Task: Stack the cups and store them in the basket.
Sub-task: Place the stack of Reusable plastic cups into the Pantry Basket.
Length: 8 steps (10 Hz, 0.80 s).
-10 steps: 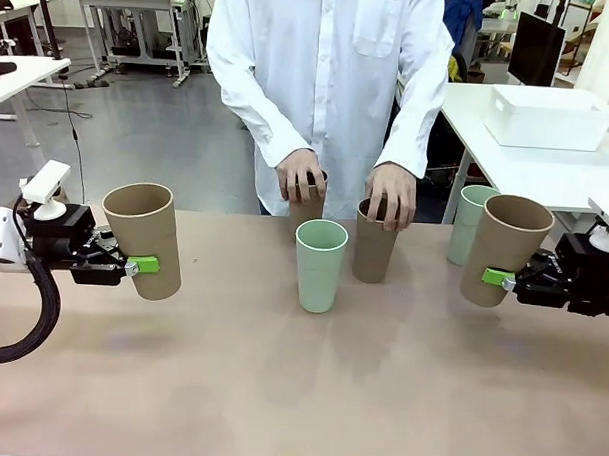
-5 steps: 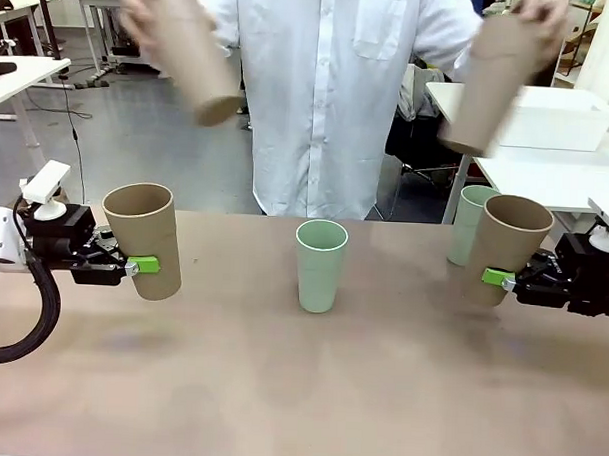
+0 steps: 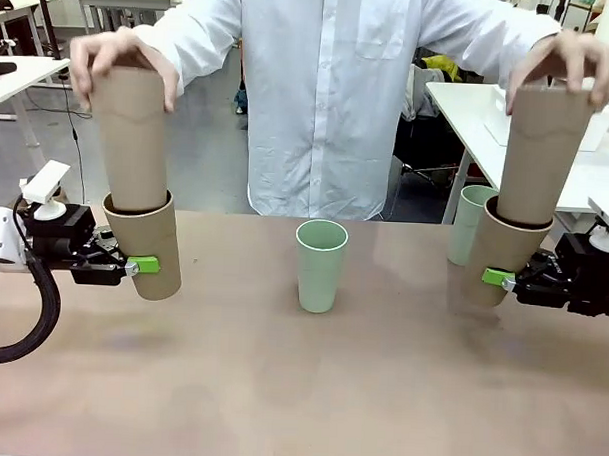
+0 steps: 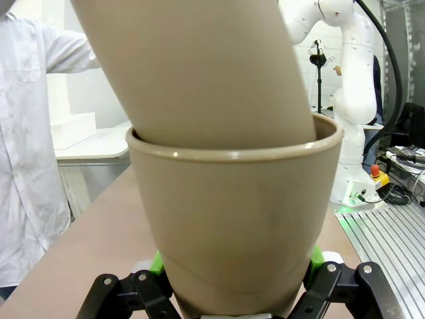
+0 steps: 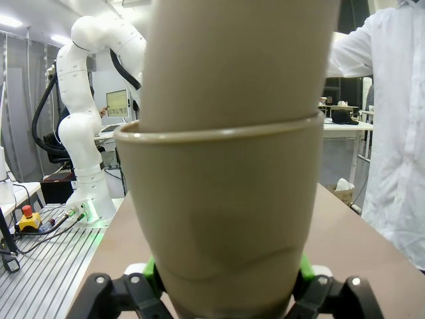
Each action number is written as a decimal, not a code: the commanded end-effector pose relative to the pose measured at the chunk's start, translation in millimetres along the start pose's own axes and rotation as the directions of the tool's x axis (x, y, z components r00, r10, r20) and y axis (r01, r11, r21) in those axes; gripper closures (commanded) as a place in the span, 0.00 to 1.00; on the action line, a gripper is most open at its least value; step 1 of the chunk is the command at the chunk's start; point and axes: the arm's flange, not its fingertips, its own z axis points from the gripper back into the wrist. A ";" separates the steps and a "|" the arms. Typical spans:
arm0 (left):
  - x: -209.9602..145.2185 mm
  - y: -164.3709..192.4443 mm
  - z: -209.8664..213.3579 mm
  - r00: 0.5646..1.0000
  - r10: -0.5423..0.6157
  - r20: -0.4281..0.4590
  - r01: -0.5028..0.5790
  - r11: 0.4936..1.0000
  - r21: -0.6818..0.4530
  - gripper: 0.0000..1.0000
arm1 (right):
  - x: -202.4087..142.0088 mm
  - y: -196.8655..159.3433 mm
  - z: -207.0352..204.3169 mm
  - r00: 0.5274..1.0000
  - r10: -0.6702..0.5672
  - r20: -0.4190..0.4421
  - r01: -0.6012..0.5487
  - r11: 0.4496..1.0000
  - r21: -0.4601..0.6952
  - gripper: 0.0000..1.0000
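Robotics lab, white worktables [image 3: 25, 73], trailing cables [image 5: 56, 226], red emergency-stop button [image 5: 26, 214]

The four grey-brown cups [image 3: 149, 253] are smooth and matt, with only a dull gleam at the rims. The two mint cups [image 3: 320, 266] have the same finish. The table [image 3: 299, 388] is smooth matt brown with a faint sheen. The left claw [image 3: 148, 266] and right claw [image 3: 495, 278] are matt black with slightly glossy green pads [image 4: 157, 262]. The person's shirt [image 3: 329, 109] is creased white cloth. The basket [image 3: 600, 133] is smooth white plastic.
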 end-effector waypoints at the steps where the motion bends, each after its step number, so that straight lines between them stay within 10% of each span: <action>1: 2.7 0.0 0.5 1.000 -0.007 0.002 0.007 1.000 0.003 0.16 | 1.6 -0.1 -0.5 1.000 0.005 -0.001 -0.005 1.000 0.001 0.16; 8: 2.7 0.0 0.5 1.000 -0.007 0.002 0.007 1.000 0.003 0.16 | 1.6 -0.1 -0.5 1.000 0.005 -0.001 -0.005 1.000 0.001 0.16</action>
